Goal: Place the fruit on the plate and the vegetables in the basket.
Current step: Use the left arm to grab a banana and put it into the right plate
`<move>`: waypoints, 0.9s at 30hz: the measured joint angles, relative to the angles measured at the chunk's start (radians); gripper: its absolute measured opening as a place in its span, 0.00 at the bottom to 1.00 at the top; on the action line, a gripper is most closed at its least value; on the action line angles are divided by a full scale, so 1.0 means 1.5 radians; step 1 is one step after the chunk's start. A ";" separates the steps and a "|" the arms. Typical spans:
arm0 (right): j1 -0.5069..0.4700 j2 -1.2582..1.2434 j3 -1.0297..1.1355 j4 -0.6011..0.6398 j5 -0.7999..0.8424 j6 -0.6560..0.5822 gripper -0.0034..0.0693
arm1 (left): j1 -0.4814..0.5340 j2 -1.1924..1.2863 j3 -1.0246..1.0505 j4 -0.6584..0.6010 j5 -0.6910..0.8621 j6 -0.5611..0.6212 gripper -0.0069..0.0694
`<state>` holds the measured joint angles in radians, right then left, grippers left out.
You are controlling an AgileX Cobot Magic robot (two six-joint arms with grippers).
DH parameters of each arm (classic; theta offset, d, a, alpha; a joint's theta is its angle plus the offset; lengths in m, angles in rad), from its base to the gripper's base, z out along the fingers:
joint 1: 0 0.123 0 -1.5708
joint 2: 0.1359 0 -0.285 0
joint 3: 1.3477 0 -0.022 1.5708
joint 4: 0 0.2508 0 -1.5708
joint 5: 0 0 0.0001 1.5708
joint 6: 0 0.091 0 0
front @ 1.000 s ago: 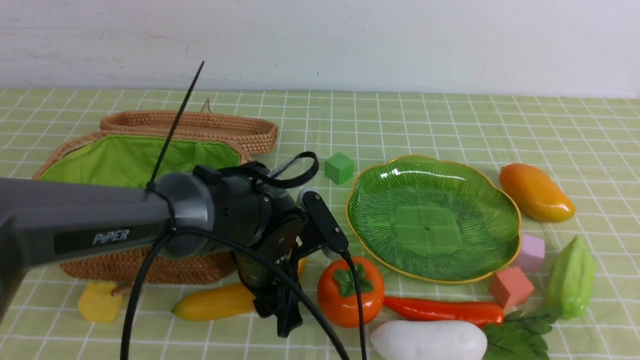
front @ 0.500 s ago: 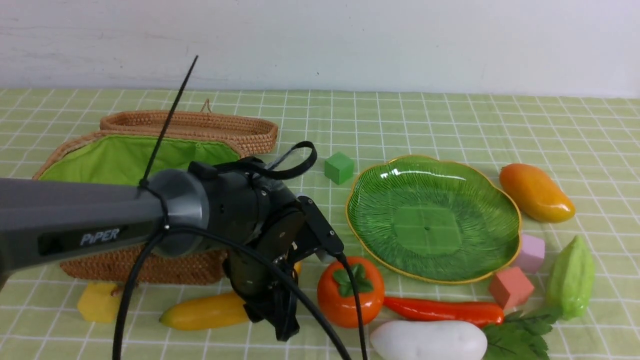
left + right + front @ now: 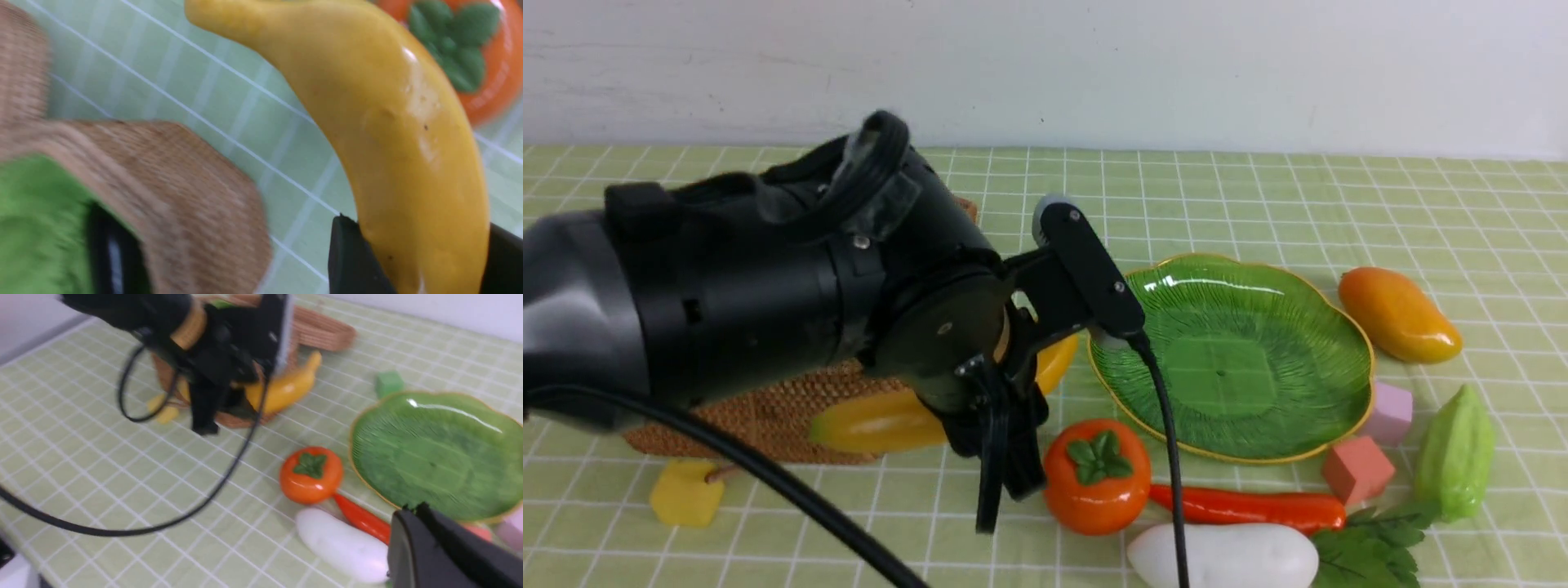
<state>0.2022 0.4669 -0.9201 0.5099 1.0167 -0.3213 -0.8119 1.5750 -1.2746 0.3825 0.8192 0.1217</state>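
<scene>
Aloft, left arm (image 3: 727, 294) angled downward, jaws clamping banana (image 3: 874, 420)

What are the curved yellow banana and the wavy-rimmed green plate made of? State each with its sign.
Curved yellow banana: probably moulded plastic, glossy; bright highlights and small scuffs on a smooth skin. Wavy-rimmed green plate: seemingly glazed ceramic, opaque and shiny; no tablecloth lines show through its ribbed base.

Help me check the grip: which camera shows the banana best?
The left wrist view: the banana fills the frame, pinched by the left gripper. The front view shows only its two ends, the gripper hiding the middle. The right wrist view shows it small and blurred.
</scene>
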 joint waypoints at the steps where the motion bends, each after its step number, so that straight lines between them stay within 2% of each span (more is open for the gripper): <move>1: 0.000 0.000 0.000 -0.022 0.000 0.022 0.05 | 0.000 0.003 -0.012 0.001 -0.009 0.008 0.50; 5: 0.000 0.000 0.000 -0.084 0.001 0.081 0.05 | 0.000 0.031 -0.084 -0.018 -0.042 0.052 0.50; 8: 0.000 0.000 0.000 -0.138 0.002 0.127 0.05 | 0.000 0.101 -0.178 -0.070 -0.051 0.125 0.50; 13: 0.000 0.000 0.000 -0.159 0.007 0.146 0.05 | 0.000 0.244 -0.330 -0.126 -0.059 0.211 0.50; 19: 0.000 0.000 0.000 -0.181 0.007 0.146 0.05 | 0.001 0.368 -0.436 -0.132 -0.076 0.232 0.50; 24: 0.000 0.000 0.000 -0.193 0.007 0.149 0.06 | 0.001 0.444 -0.456 -0.138 -0.210 0.237 0.50; 27: 0.000 0.000 0.000 -0.193 0.009 0.149 0.06 | 0.001 0.460 -0.456 -0.140 -0.245 0.239 0.50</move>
<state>0.2022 0.4669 -0.9201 0.2210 1.0296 -0.0985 -0.8110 2.2654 -1.9590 0.1732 0.4520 0.4797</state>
